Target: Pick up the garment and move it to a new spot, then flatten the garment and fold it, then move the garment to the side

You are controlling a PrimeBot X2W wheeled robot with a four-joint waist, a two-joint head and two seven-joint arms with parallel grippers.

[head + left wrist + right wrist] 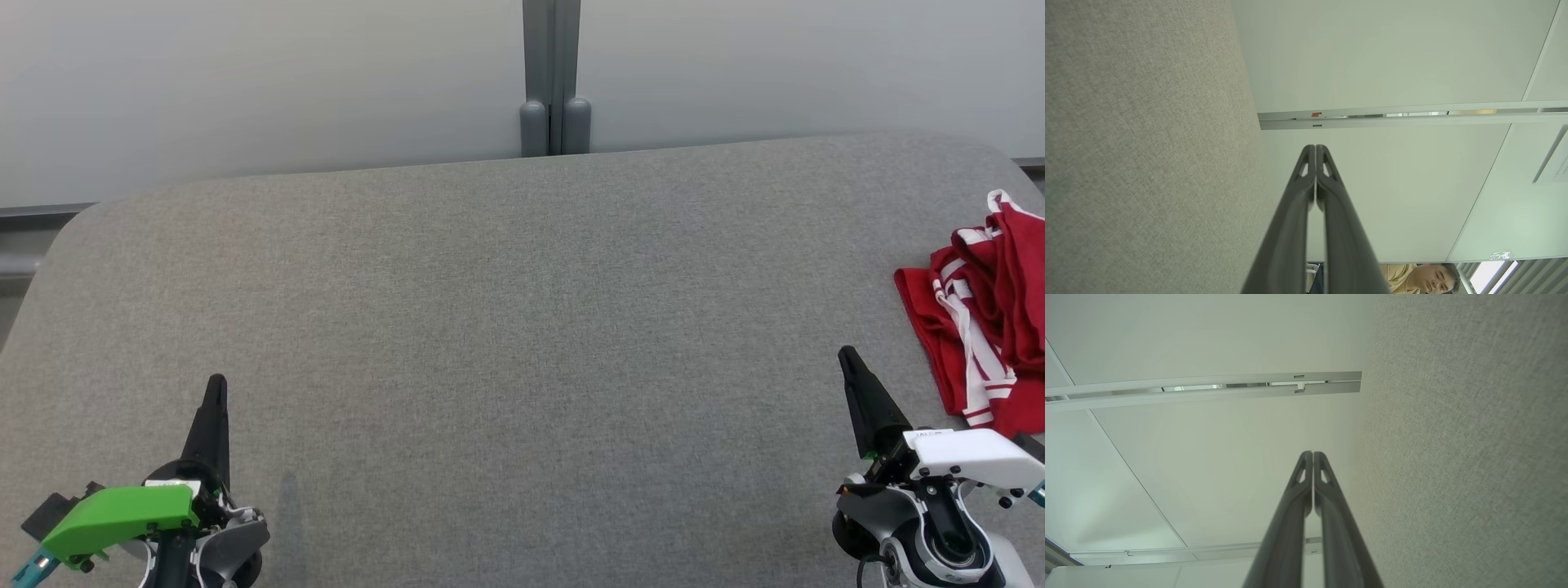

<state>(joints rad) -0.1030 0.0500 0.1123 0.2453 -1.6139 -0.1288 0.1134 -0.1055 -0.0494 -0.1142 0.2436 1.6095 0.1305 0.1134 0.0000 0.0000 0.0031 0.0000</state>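
A crumpled red garment with white stripes lies at 3 o'clock on the grey fabric worktop, at its right edge. The left gripper sits at 8 o'clock, its fingers pressed together on nothing. The right gripper sits at 4 o'clock, likewise clenched and empty, near the garment but apart from it. Both point roughly toward 12 o'clock.

Print on the wall notice is illegibly small
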